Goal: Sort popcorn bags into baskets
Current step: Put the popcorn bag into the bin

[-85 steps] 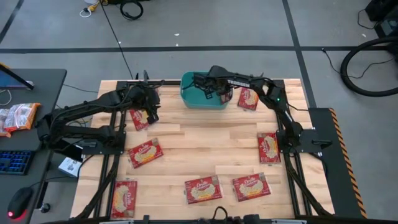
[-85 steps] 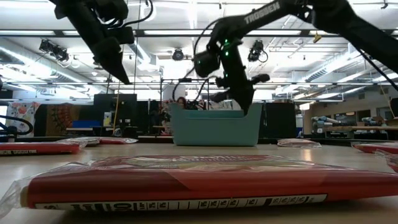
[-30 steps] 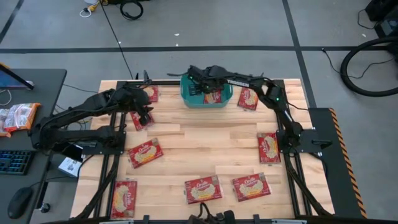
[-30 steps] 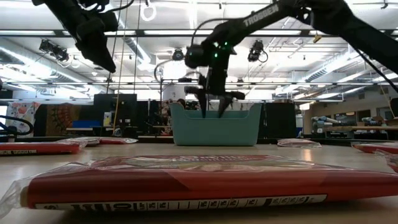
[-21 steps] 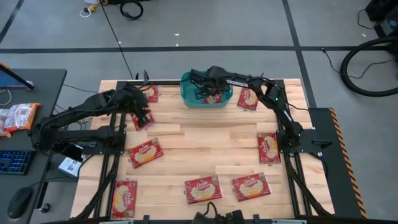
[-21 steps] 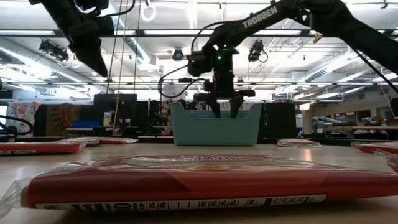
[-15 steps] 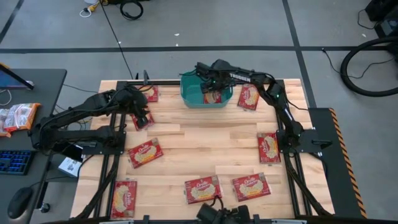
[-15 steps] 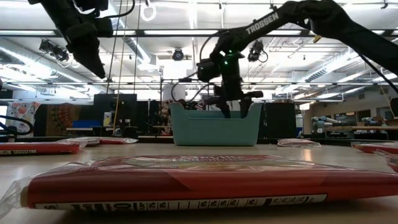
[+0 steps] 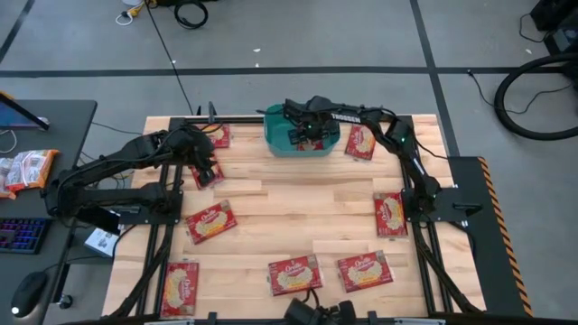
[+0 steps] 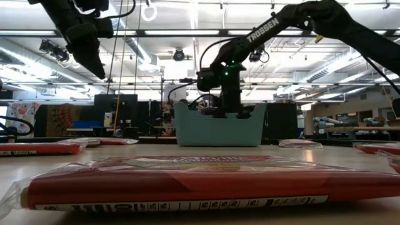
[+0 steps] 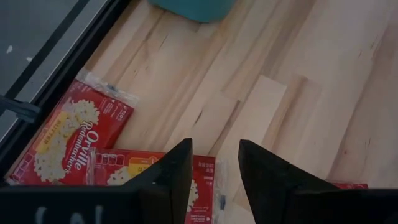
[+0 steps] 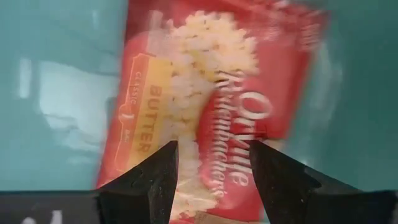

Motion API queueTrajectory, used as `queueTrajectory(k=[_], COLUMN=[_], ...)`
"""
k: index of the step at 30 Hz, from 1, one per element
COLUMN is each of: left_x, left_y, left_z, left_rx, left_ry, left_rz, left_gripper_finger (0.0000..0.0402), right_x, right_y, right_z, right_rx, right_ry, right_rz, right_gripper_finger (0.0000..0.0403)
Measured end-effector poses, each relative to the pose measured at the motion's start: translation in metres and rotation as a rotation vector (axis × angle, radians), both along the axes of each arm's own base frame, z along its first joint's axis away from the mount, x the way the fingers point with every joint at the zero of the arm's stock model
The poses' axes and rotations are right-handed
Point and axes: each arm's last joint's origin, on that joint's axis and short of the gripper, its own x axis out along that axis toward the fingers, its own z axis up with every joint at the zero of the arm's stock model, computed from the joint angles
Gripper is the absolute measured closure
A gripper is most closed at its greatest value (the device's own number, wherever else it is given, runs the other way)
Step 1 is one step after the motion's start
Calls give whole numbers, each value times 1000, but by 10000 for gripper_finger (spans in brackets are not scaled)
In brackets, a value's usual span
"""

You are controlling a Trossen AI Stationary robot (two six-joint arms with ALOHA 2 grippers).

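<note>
- Your wooden table (image 9: 298,217) carries red popcorn bags spread across it: two at the far left corner, one left of centre (image 9: 210,221), three along the near edge, one at the right edge (image 9: 390,214) and one just right of the tub (image 9: 360,142).
- The teal basket (image 9: 276,143) sits at the far middle of the table, with one popcorn bag (image 12: 211,112) lying flat on its floor.
- Your right gripper (image 12: 211,163) reaches in over the basket from the right, arm stretched along the far edge. Its fingers (image 12: 281,180) stand parted, directly above that bag and gripping nothing; the bag lies free below the gap.
- Your left gripper (image 11: 214,171) hangs above the far left of the table, jaws apart and empty, over the edge of a bag (image 11: 149,174) there.
</note>
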Motion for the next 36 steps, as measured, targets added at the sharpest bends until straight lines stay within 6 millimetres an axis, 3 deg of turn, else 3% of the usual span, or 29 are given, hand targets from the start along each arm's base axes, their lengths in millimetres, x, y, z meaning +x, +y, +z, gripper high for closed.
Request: queueTrajectory(k=[7, 13, 18, 22, 28, 36], left_x=[0, 2, 3, 3, 3, 3], left_y=[0, 1, 2, 2, 2, 2], left_z=[0, 1, 3, 2, 2, 2], left_rx=[0, 12, 21, 20, 32, 35], left_ry=[0, -22, -38, -33, -28, -28], left_rz=[1, 0, -1, 1, 12, 15], left_gripper_finger=[264, 264, 264, 264, 264, 264], right_x=[20, 34, 25, 16, 11, 1], right_y=[3, 6, 5, 2, -12, -21], right_z=[0, 19, 17, 16, 12, -12], right_rx=[9, -43, -44, -60, -7, 75], right_ry=[-196, -299, -216, -128, -171, -236], right_rz=[69, 100, -21, -9, 42, -10], right_gripper_finger=[200, 200, 201, 201, 200, 202])
